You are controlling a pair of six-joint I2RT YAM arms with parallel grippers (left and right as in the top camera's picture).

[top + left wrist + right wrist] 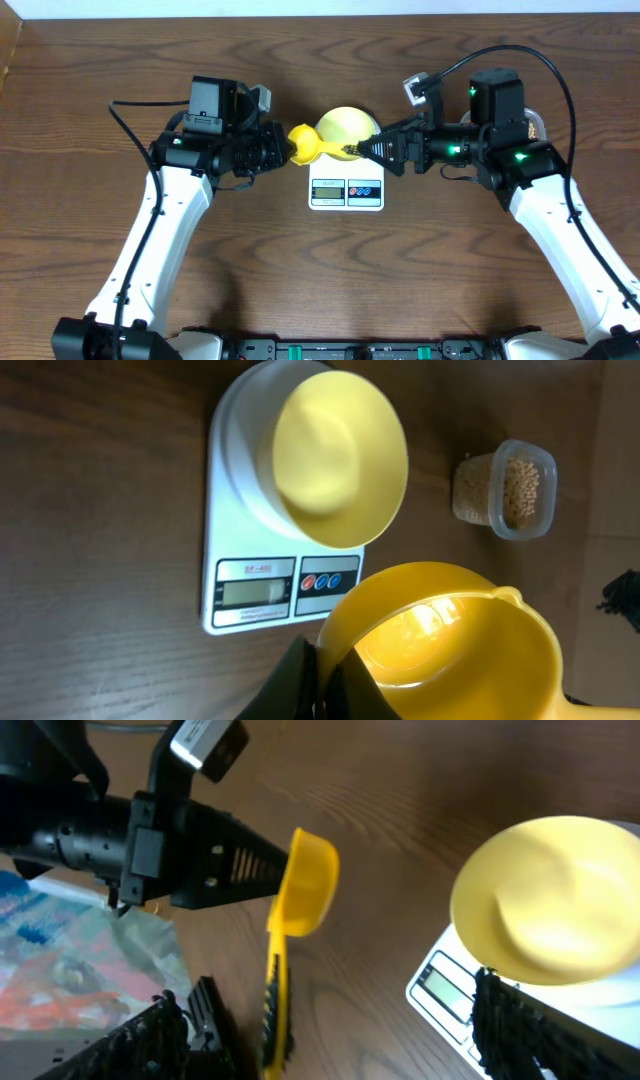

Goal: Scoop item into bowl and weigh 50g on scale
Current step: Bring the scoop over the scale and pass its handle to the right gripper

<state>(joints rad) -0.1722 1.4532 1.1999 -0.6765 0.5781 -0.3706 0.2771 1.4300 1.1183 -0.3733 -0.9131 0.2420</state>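
The pale-yellow bowl [347,127] [338,455] [550,910] stands on the white scale [347,192] [235,550] [445,990] and looks bare inside. My left gripper [285,150] [325,672] is shut on the rim of a bright yellow scoop [305,145] [450,635] [305,885], whose cup shows no beans. The scoop's handle [275,1010] runs between the wide-apart fingers of my right gripper [365,150] [345,1030], close to one finger; the jaws stand open around it. The beans [520,490] fill a clear tub [478,488] right of the scale.
The brown wooden table [320,280] spreads around the scale. A colourful crinkled sheet [70,960] shows at the left of the right wrist view. Both arms meet over the middle, just in front of the bowl.
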